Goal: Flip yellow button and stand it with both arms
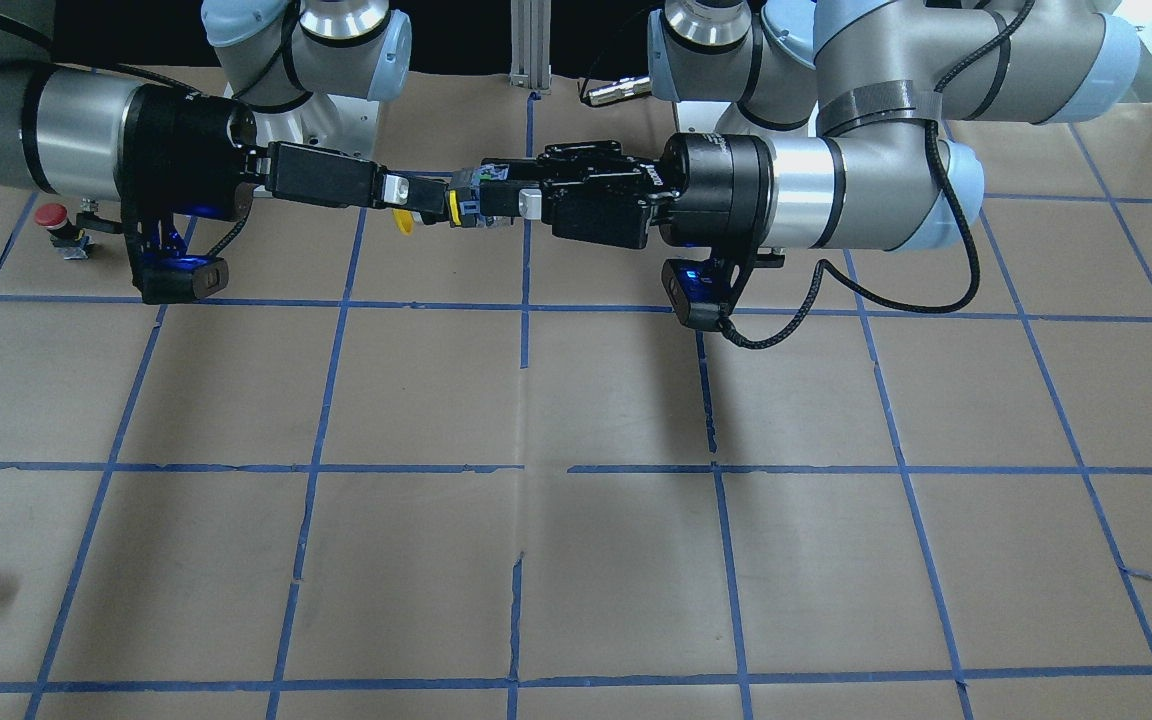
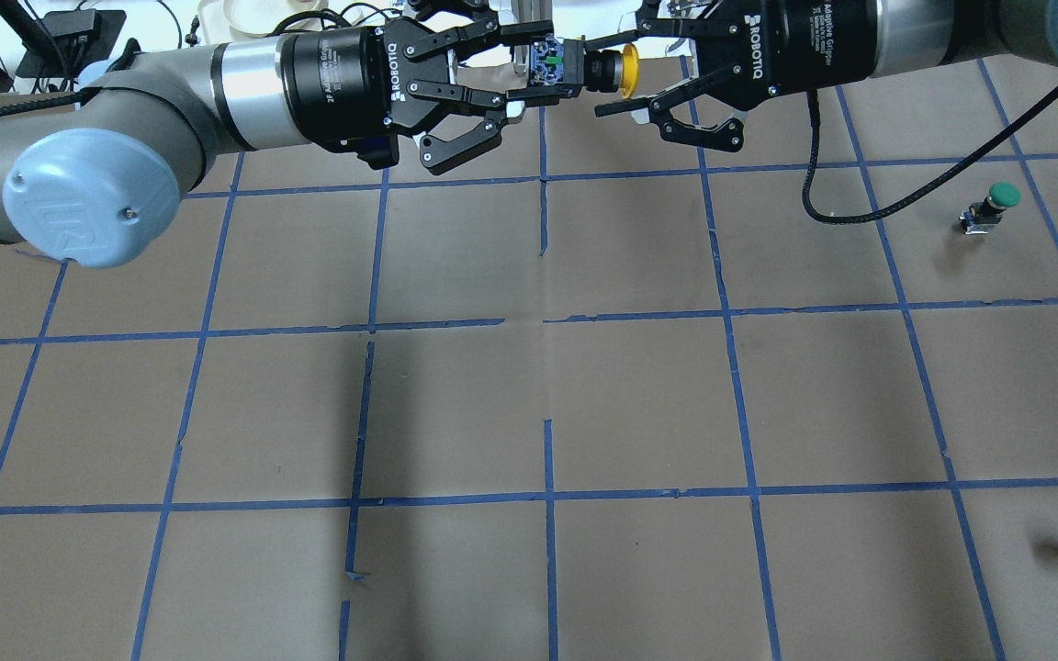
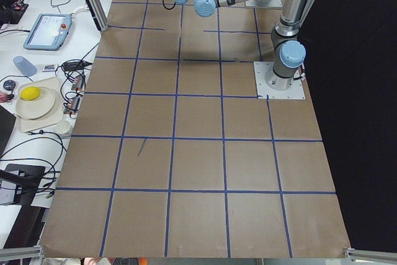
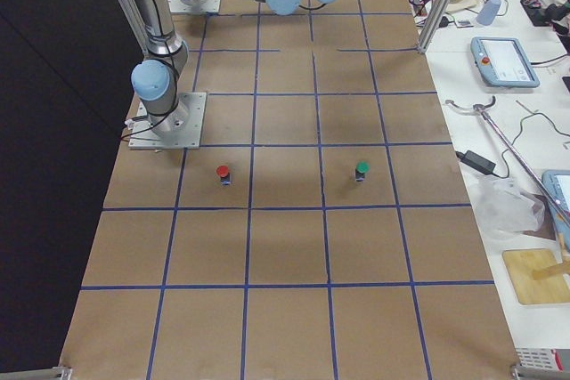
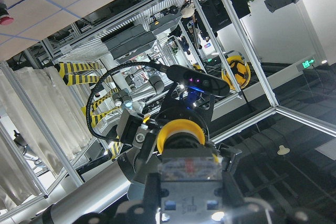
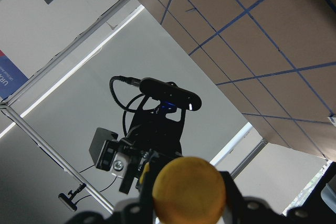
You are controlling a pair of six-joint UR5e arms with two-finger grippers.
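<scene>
The small yellow-capped push button [image 2: 577,69] lies sideways in mid-air, well above the brown paper surface with blue tape lines [image 2: 639,395], its blocky body pinched in the left arm's black two-finger claw [image 2: 529,75] and its cap sitting between the spread fingers of the right arm's black claw [image 2: 606,77].

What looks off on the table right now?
Only the blue grid tape: lines broken and offset mid-table, one loose end sticking out. The yellow button, midair in the left gripper, looks intact.
</scene>
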